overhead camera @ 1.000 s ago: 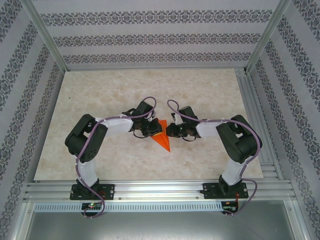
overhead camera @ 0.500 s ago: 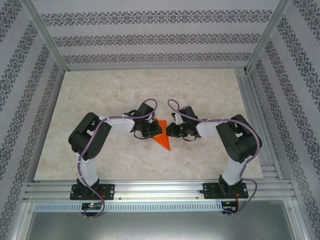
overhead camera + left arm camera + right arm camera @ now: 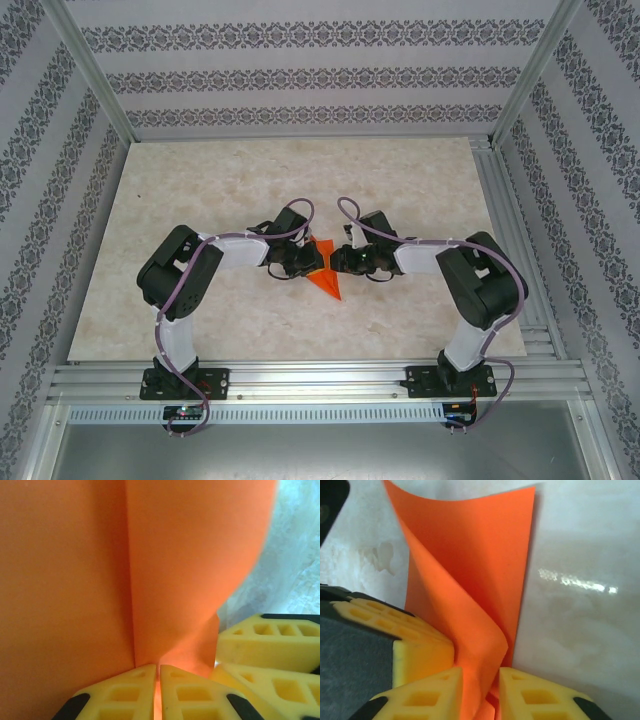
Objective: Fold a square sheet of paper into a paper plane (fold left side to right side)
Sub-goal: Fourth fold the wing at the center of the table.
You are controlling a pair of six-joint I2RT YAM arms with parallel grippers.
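The square sheet of paper (image 3: 326,284) is folded into an orange pointed shape at mid-table, its tip toward the near edge. My left gripper (image 3: 306,262) comes at its upper part from the left, and my right gripper (image 3: 335,262) from the right. In the left wrist view the left gripper (image 3: 157,672) is shut on an edge of the creased paper (image 3: 65,580), with the other gripper's yellow fingers (image 3: 265,640) close by. The right gripper (image 3: 480,672) is slightly open, a curled flap of the paper (image 3: 470,570) lying loosely between its fingers.
The marble-patterned table (image 3: 200,180) stretches bare around the paper. Patterned walls and aluminium frame posts (image 3: 95,75) close it in on three sides. Both arm bases are bolted to the rail (image 3: 320,380) at the near edge.
The right gripper's jaws have parted a little around the paper flap. The left arm's elbow shifted slightly right. The paper has stayed in place.
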